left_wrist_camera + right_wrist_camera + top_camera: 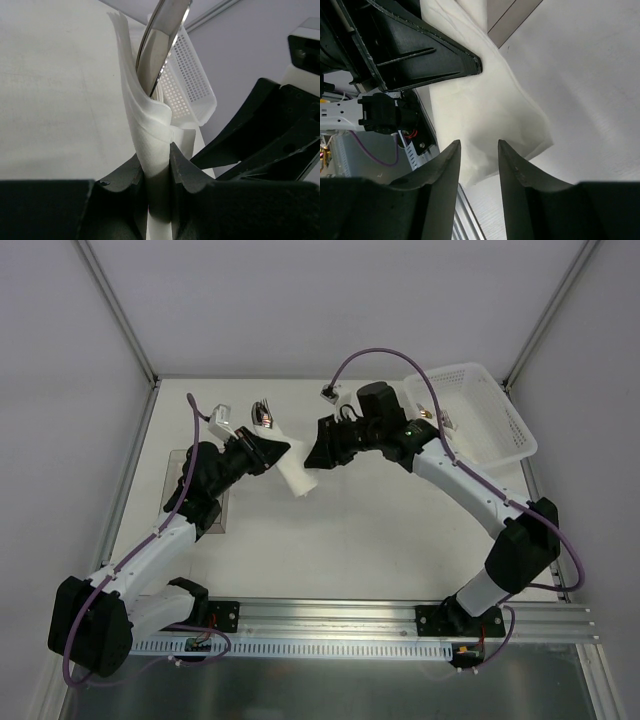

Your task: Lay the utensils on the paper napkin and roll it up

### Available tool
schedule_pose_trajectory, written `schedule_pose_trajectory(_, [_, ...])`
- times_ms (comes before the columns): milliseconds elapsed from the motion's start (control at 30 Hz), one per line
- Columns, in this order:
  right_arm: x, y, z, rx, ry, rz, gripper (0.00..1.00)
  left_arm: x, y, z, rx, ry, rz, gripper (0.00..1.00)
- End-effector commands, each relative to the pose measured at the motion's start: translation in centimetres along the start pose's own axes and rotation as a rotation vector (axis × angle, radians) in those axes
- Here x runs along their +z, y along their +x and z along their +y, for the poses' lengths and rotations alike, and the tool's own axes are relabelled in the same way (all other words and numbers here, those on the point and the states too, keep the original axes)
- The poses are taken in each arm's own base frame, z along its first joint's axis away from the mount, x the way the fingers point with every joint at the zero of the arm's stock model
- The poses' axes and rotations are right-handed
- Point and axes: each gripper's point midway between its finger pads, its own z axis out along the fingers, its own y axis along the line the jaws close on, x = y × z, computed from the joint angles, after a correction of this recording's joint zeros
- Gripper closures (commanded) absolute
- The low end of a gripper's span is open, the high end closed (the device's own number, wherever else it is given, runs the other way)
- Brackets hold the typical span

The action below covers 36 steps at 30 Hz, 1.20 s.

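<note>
**A:** Where is the napkin sitting right now?

**B:** The left tool [156,165] is pinching the rolled napkin [145,115] across its middle, well to the left of the basket [470,410]. A shiny utensil [162,35] is sticking out of the roll's far end and pointing toward the back of the table.

**A:** And the other arm?

**B:** The right tool [479,150] is waiting between the basket and the roll, just beside the roll. Its fingers are spread and gripping nothing. The roll's long axis is running across that gap, and a loose flap is facing it. I'm judging that the free right arm should close on the flap.

**A:** Is anything getting in the way?

**B:** Only the left tool's own fingers are crowding the flap. A clear box [175,468] is lying farther from the basket, under the left arm.
</note>
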Motion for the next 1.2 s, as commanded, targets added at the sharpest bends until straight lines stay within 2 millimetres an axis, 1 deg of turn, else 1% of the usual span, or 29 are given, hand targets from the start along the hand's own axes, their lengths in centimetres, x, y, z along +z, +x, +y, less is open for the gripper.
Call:
schedule_pose_trajectory(0, [0.4,-1.5,1.8,0.008,-0.070,-0.023,0.60,0.0,-2.0,-2.9,-0.007,0.108,-0.061,1.00])
schedule_pose_trajectory(67, [0.6,-1.6,1.9,0.014,-0.082,-0.019,0.58,-0.1,-1.9,-3.1,-0.006,0.116,-0.055,1.00])
schedule_pose_trajectory(100, [0.9,-1.4,1.8,0.025,-0.087,-0.009,0.56,-0.1,-2.0,-3.2,-0.006,0.118,-0.057,1.00])
schedule_pose_trajectory(333, [1.6,-1.3,2.4,0.037,-0.128,-0.004,0.50,-0.2,-1.6,-3.5,-0.016,0.136,-0.037,1.00])
schedule_pose_trajectory(500, [1.8,-1.3,3.2,0.055,-0.183,0.004,0.44,-0.4,-1.2,-3.8,-0.027,0.157,-0.023,1.00])
schedule_pose_trajectory(733, [2.1,-1.3,4.6,0.090,-0.292,0.008,0.43,-0.4,-1.3,-4.7,-0.025,0.201,-0.013,1.00])
schedule_pose_trajectory(1000, [1.9,-1.1,5.3,0.129,-0.378,0.020,0.41,-0.6,-0.9,-6.0,-0.034,0.276,0.012,1.00])
schedule_pose_trajectory(1167, [1.5,-1.5,6.0,0.144,-0.444,-0.003,0.44,-0.7,-0.7,-6.6,-0.038,0.319,0.026,1.00])
